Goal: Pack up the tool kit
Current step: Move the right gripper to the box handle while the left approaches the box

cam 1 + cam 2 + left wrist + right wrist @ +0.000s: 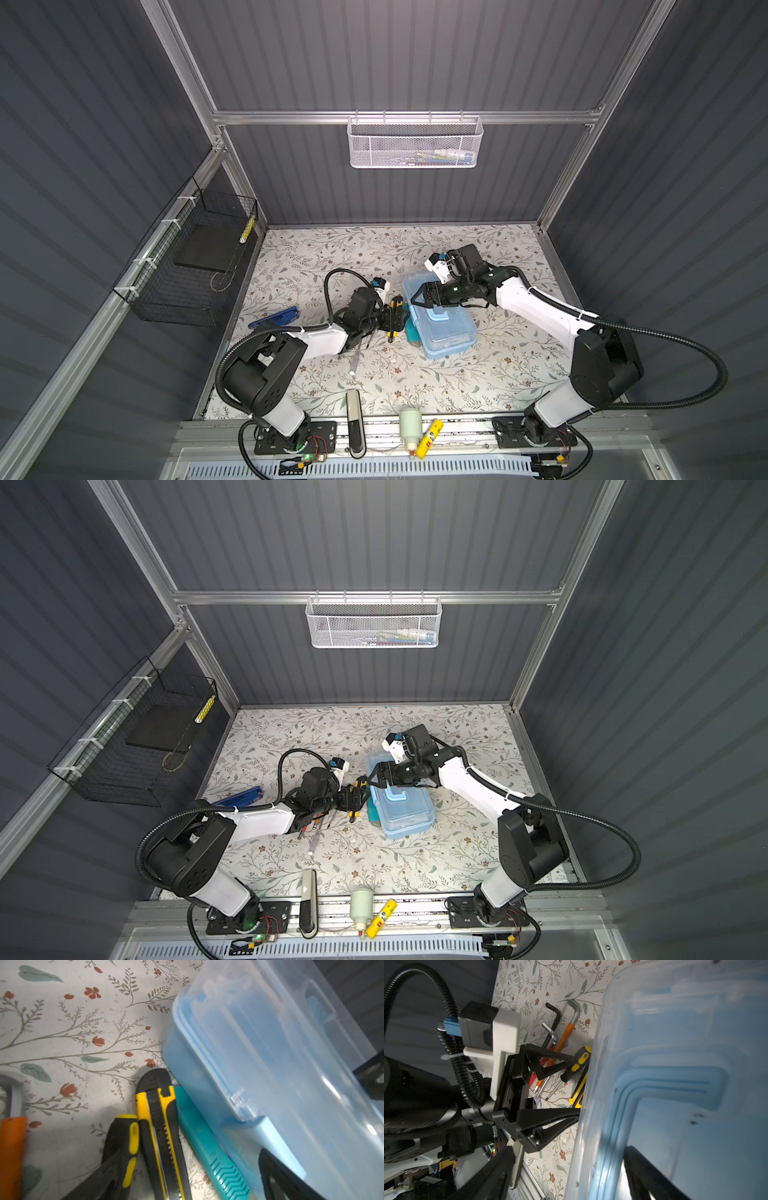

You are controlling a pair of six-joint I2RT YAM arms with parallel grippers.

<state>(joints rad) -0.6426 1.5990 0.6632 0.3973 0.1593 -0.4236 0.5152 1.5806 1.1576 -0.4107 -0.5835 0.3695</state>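
Note:
The tool kit point(446, 328) point(405, 812) is a light-blue box with a clear lid lying on it, standing mid-table. My left gripper point(395, 318) point(185, 1184) is open at the box's left side. It straddles a yellow-black utility knife point(160, 1126) and a teal-handled tool point(209, 1151), with one finger point(278, 1178) against the box's latch point(264, 1142). A black-yellow screwdriver point(124, 1147) and an orange-sleeved hex key point(12, 1157) lie beside them. My right gripper point(419, 300) point(566, 1178) is open over the box's far left end, its fingers straddling the lid's edge point(602, 1147).
More hex keys point(554, 1020) lie left of the box. On the back wall hangs a white mesh basket point(415, 143), and on the left wall a black wire basket point(191, 266). A blue tool point(276, 318) lies near the left table edge. A bottle point(410, 426) and a yellow item point(430, 436) rest on the front rail.

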